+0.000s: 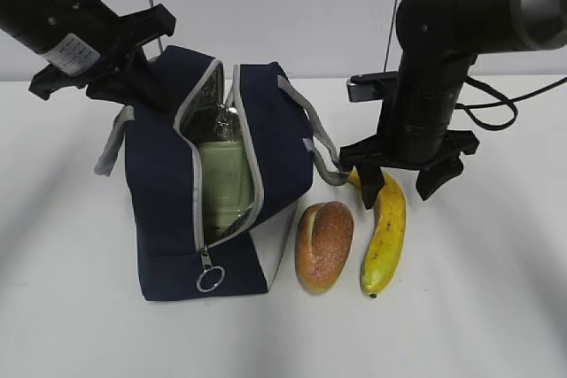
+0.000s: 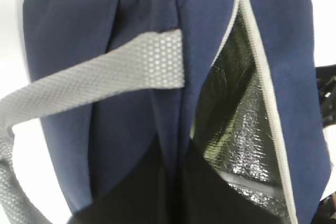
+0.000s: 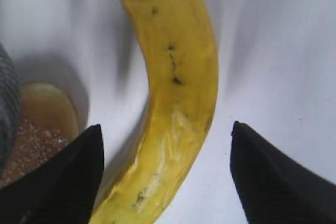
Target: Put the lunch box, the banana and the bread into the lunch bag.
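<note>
The navy lunch bag point(image 1: 159, 219) stands on the white table with its zipper open. The sage-green lunch box point(image 1: 226, 188) stands inside it. My left gripper point(image 1: 146, 86) is at the bag's top rear left; in the left wrist view point(image 2: 181, 182) its dark jaws sit close together on a fold of the bag's navy fabric point(image 2: 105, 35), beside the silver lining point(image 2: 236, 129). The bread point(image 1: 324, 243) and the banana point(image 1: 385, 236) lie right of the bag. My right gripper point(image 1: 400, 185) is open and low over the banana's far end; the banana point(image 3: 178, 77) lies between the fingers, untouched.
The bag's grey handle point(image 1: 323, 152) hangs toward my right gripper and the banana's far tip. The bread point(image 3: 37, 129) lies close to my right gripper's left finger. A metal ring pull point(image 1: 210, 279) hangs at the bag's front bottom.
</note>
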`<state>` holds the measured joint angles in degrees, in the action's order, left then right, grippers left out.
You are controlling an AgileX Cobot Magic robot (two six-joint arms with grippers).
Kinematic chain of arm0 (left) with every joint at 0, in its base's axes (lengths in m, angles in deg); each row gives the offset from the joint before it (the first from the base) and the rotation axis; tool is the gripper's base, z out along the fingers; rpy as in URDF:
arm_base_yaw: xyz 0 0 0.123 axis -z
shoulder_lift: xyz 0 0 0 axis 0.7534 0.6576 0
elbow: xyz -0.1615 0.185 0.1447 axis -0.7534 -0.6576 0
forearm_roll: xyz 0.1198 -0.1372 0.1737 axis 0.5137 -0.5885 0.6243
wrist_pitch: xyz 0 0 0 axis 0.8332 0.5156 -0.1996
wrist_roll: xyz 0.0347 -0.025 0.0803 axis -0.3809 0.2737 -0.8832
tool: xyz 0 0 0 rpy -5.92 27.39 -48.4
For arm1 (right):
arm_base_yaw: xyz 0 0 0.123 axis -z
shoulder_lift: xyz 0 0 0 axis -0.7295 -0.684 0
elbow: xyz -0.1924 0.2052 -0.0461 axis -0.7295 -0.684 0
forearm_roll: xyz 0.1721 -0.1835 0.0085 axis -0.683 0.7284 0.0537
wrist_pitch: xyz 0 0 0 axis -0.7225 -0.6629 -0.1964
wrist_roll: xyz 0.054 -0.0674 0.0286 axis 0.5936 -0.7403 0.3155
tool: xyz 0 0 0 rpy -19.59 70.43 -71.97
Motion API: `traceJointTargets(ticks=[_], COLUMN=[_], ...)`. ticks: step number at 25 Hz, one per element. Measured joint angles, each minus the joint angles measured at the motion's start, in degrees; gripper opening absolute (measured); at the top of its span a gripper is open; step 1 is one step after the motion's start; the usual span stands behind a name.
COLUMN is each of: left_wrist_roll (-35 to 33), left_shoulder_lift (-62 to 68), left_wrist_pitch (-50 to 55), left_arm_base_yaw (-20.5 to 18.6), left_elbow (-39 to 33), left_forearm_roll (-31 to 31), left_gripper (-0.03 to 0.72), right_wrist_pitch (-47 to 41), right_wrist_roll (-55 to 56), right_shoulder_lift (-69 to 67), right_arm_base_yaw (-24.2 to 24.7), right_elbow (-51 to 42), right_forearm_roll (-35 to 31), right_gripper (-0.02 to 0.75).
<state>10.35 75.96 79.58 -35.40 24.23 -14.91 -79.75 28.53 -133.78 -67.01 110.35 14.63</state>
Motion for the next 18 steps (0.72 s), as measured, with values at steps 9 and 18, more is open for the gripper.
traceJointTargets(ticks=[9, 18], left_wrist_roll=[0.0, -0.05], left_shoulder_lift=[0.0, 0.0], left_wrist_pitch=[0.0, 0.03], left_arm_base_yaw=[0.0, 0.0], left_elbow=[0.0, 0.0], left_forearm_roll=[0.04, 0.04], left_gripper=[-0.003, -0.003], right_wrist_pitch=[2.85, 3.89], right_wrist_roll=[1.35, 1.65], right_shoulder_lift=[-4.06, -4.85], right_arm_base_yaw=[1.21, 1.92], right_elbow=[0.12, 0.12], right_forearm_roll=[0.01, -2.57], right_gripper=[0.543, 0.294])
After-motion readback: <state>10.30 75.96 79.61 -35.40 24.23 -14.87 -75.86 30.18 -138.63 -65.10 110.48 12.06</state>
